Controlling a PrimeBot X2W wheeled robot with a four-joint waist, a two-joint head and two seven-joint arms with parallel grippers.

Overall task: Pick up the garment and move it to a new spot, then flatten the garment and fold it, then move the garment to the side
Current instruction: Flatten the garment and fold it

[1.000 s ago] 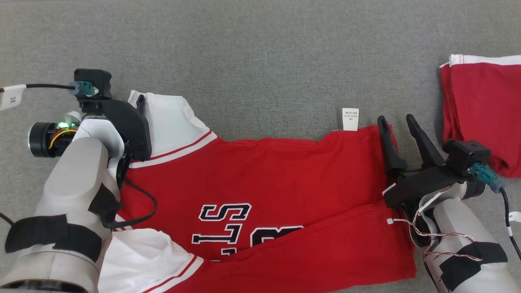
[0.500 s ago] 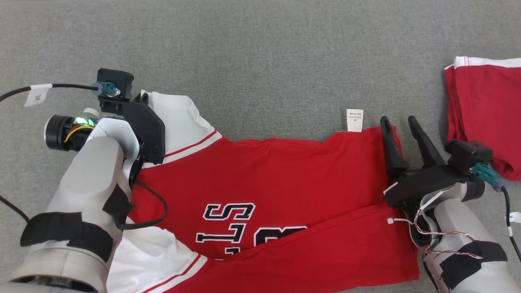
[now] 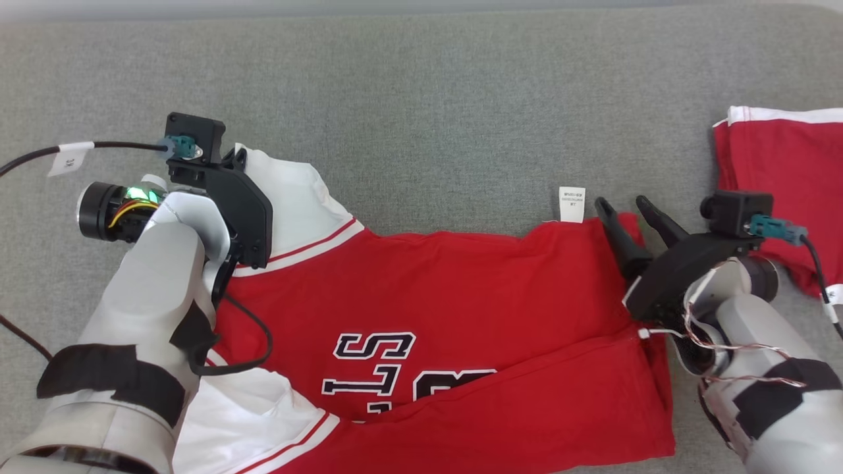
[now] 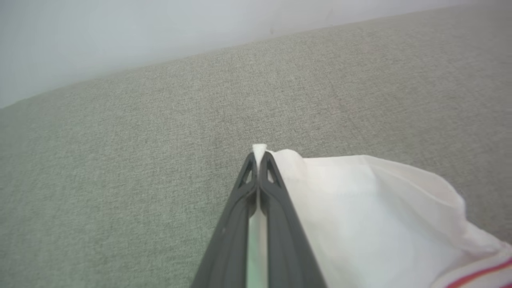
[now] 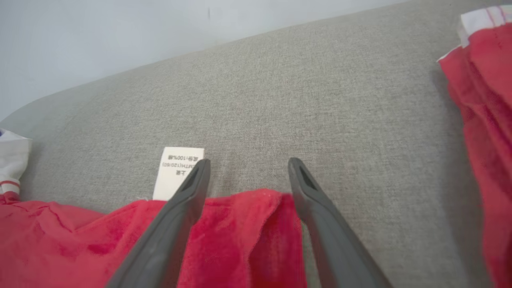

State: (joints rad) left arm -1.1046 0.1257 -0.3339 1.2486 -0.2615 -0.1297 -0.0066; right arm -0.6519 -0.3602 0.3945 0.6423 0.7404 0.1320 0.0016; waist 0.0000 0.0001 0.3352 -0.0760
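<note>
The garment (image 3: 461, 289) is a red jersey with white sleeves and dark lettering, spread on the grey surface. My left gripper (image 3: 234, 158) sits at the far edge of the upper white sleeve (image 3: 290, 197). In the left wrist view this gripper (image 4: 259, 158) is shut on the edge of the sleeve (image 4: 360, 208), with white cloth showing between the fingertips. My right gripper (image 3: 622, 204) stands open over the garment's far hem corner. In the right wrist view its fingers (image 5: 249, 164) straddle that red corner (image 5: 240, 232), beside a white care label (image 5: 178, 172).
A second red garment (image 3: 784, 178) with white trim lies at the right, close to my right wrist. It also appears in the right wrist view (image 5: 488, 120). Bare grey surface (image 3: 428, 99) stretches beyond the jersey to the far edge.
My left gripper went from open to shut on the sleeve edge after shifting right onto it. My right gripper has tilted down onto the hem corner. The head camera has shifted slightly.
</note>
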